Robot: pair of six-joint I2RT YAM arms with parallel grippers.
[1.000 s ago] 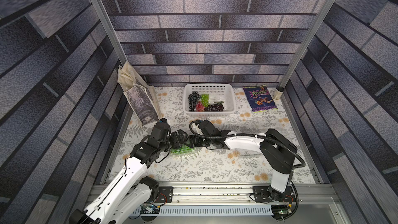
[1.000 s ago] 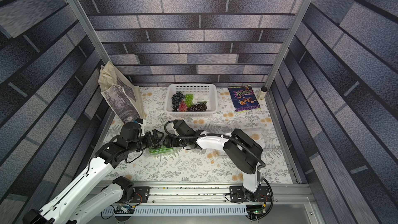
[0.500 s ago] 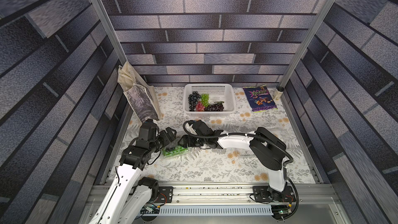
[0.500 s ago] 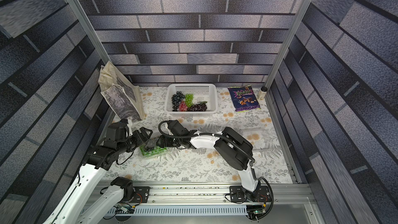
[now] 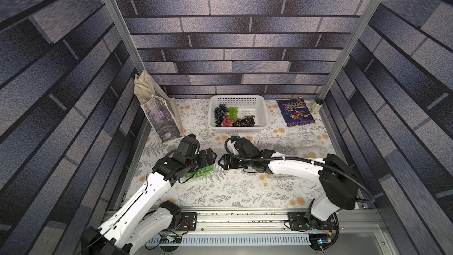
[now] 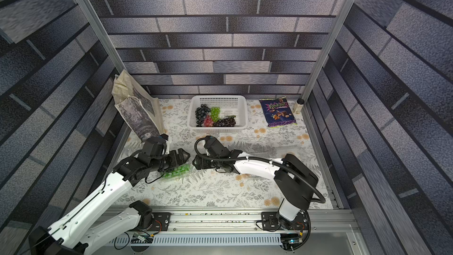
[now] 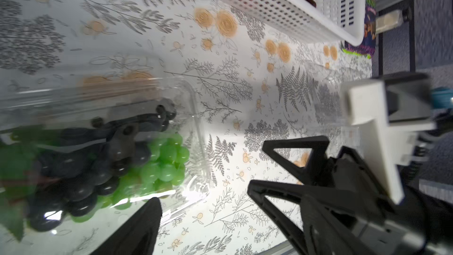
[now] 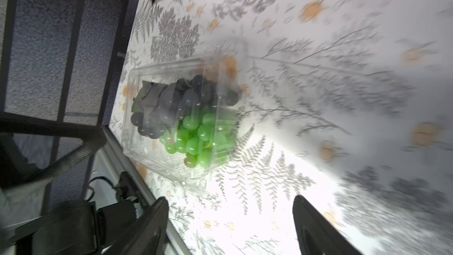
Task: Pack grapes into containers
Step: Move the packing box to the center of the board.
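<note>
Close to me, on the left of the table (image 5: 245, 187), sits a clear box (image 8: 169, 168). Shiny green grapes (image 8: 196, 138) and black grapes (image 8: 166, 104) fill it. It lies long-ways, left to right. I cannot tell if its lid is shut. The left gripper (image 5: 210, 156) hangs right over it, spread wide, holding nothing. The right gripper (image 5: 223, 164) is just beside the box's right end, wide too and empty. The left arm is nearer. Far back, the white basket (image 5: 262, 109) has more grapes (image 5: 241, 121).
</note>
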